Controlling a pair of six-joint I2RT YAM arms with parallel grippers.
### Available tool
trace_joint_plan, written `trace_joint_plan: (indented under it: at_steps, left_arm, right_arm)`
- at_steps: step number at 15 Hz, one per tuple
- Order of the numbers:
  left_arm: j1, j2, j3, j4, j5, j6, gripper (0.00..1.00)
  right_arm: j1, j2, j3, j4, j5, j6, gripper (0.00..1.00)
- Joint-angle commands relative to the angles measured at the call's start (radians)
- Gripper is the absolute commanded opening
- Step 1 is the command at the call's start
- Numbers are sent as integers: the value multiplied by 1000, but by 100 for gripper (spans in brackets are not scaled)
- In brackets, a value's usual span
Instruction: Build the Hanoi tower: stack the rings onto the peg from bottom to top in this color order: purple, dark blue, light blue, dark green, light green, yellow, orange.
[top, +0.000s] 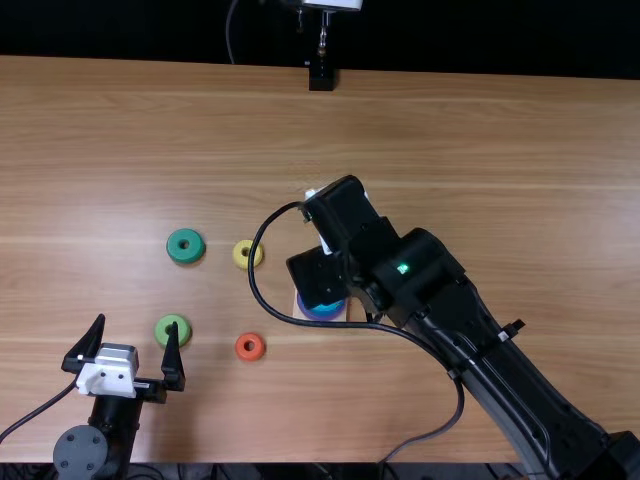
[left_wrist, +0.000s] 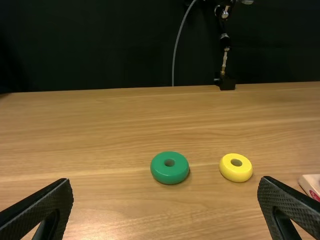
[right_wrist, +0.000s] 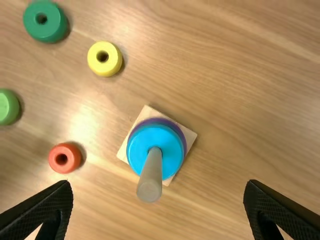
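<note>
Nearest me, my left gripper (top: 137, 325) stands wide open and empty, well left of the peg (right_wrist: 151, 175). Here's the small orange ring (top: 250, 347), near side and left of that peg; the light green ring (top: 172, 331) sits farther left. And the peg itself: smooth, greyish, rising through a bright light blue ring (right_wrist: 171, 150) with a purple rim (right_wrist: 181, 134) peeking out beneath! My right gripper (top: 350, 215) is over it, fingers spread, gripping nothing. Beyond and left, the yellow ring (top: 248, 254), then the chunky dark green ring (top: 185, 246).
</note>
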Motion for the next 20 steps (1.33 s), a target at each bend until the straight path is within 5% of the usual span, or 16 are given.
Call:
trace_joint_plan:
  at_steps: [1, 6, 10, 13, 20]
  left_arm:
    - [-8, -6, -9, -45, -7, 6, 100]
    - [-8, -6, -9, -45, -7, 6, 100]
    - [-8, -6, -9, -45, -7, 6, 100]
    - [-8, -6, -9, -45, -7, 6, 100]
    - [-8, -6, -9, -45, -7, 6, 100]
  right_arm:
    - [4, -24, 35, 42, 14, 3, 100]
    - [-155, -42, 86, 322, 16, -1, 100]
    - [-335, -255, -4, 408, 8, -14, 100]
    - [-463, -452, -233, 636, 6, -14, 100]
    - [-595, -984, -942, 1240, 10, -14, 100]
